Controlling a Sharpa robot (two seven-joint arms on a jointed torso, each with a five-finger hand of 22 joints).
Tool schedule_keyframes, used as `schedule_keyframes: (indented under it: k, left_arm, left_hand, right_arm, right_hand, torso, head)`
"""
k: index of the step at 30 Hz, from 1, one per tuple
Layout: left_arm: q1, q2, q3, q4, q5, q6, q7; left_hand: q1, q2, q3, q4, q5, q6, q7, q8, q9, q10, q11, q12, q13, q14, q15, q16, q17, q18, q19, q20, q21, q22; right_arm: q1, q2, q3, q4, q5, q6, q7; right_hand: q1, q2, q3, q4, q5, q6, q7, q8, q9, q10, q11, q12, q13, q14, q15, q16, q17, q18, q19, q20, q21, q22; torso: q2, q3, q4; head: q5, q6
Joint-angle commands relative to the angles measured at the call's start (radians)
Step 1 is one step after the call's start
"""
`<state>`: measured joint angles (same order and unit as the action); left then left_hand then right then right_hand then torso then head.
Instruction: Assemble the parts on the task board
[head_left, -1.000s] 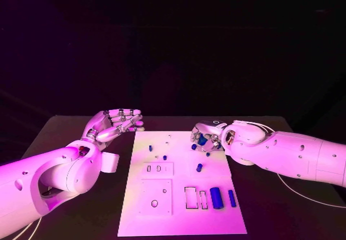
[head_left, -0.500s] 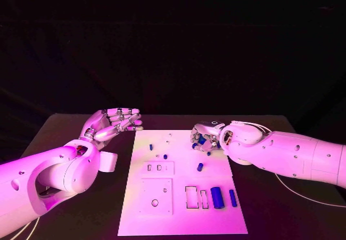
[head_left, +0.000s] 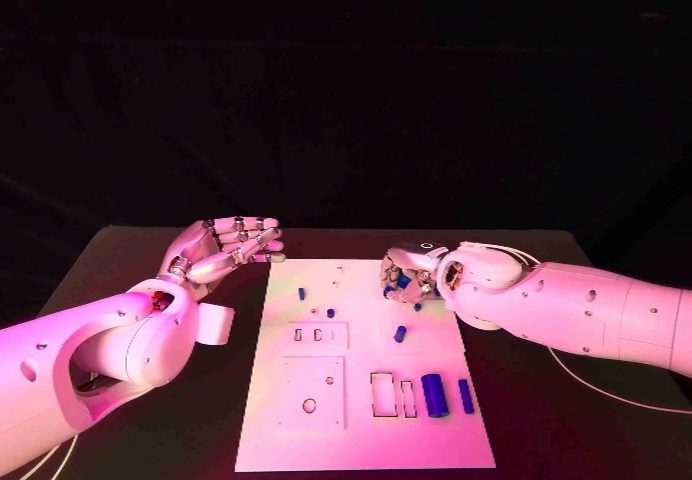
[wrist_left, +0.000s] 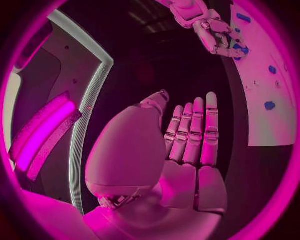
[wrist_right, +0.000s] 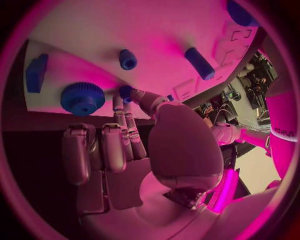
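Right hand (head_left: 408, 276) is seen at the task board's (head_left: 361, 440) far right edge, its fingers (wrist_right: 122, 131) bent down onto the white surface. In the right wrist view a small blue part (wrist_right: 125, 92) is pinched between the thumb and a fingertip, just beside a round knurled blue part (wrist_right: 82, 98) lying on the board. A short blue peg (wrist_right: 127, 59) and a longer blue cylinder (wrist_right: 199, 63) are seen further along the board from the hand. Left hand (head_left: 228, 250) is held above the desk (head_left: 144, 260) off the board's far left corner, palm facing the robot, fingers straight and together, nothing held. Near the board's close right corner a thick blue cylinder (head_left: 434, 394) and a thinner blue bar (head_left: 464, 396) lie side by side, beside two rectangular slots (head_left: 391, 394).
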<state>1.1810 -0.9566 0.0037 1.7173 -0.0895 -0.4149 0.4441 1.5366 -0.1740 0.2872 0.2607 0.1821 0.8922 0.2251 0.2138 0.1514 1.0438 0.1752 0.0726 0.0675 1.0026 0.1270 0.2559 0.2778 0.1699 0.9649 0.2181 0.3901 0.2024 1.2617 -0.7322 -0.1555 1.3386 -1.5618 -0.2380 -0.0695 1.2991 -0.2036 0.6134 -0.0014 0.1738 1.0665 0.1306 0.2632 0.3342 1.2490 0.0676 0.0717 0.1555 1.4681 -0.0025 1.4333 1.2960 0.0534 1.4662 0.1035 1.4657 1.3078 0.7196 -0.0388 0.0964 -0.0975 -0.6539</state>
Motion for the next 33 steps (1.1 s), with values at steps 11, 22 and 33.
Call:
schedule_keyframes:
  k: [11,22,33]
  left_arm:
    - [0.002,0.002,0.001,-0.003,0.001,0.029,-0.004]
    - [0.003,0.004,0.001,-0.007,0.002,0.031,-0.004]
    - [0.004,0.01,0.001,-0.006,0.002,0.035,-0.005]
  left_hand:
    - [-0.004,-0.002,0.003,-0.005,-0.008,-0.007,0.008,-0.003,0.002,-0.001,0.002,-0.005,-0.001,0.001,0.0,0.0,0.002,0.008,0.003,-0.001,0.007,0.002]
    - [-0.004,-0.001,0.003,-0.005,-0.008,-0.007,0.008,-0.003,0.002,-0.001,0.002,-0.006,-0.001,0.001,0.0,0.0,0.002,0.008,0.002,-0.001,0.008,0.003]
    - [-0.002,-0.001,0.004,-0.007,-0.008,-0.008,0.008,-0.003,0.002,-0.002,0.002,-0.006,-0.001,0.0,0.0,-0.001,0.004,0.008,0.001,-0.002,0.01,0.004]
  right_arm:
    - [0.001,0.019,0.0,0.009,-0.04,-0.146,-0.02]
    - [0.01,0.096,0.004,-0.04,-0.049,-0.247,-0.034]
    - [0.006,0.167,0.005,-0.11,-0.047,-0.272,-0.024]
  right_hand:
    - [0.038,0.014,0.021,-0.024,-0.008,0.01,0.001,0.015,0.02,0.026,-0.006,0.001,0.012,0.053,-0.012,0.006,-0.001,-0.016,0.018,-0.011,0.009,0.1]
    - [0.037,0.011,0.024,-0.029,-0.002,0.009,0.002,0.016,0.024,0.024,-0.004,-0.003,0.012,0.053,-0.011,0.006,-0.002,-0.016,0.017,-0.011,0.008,0.099]
    - [0.036,0.009,0.025,-0.03,0.0,0.009,0.002,0.016,0.026,0.024,-0.004,-0.004,0.013,0.053,-0.011,0.007,0.0,-0.016,0.017,-0.011,0.008,0.1]
  torso:
    - [0.001,-0.0027,0.0018]
    - [0.005,-0.0035,0.0062]
    - [0.007,-0.0032,0.0096]
  head:
    - [-0.002,0.011]
    - [0.0,0.019]
    - [-0.001,0.02]
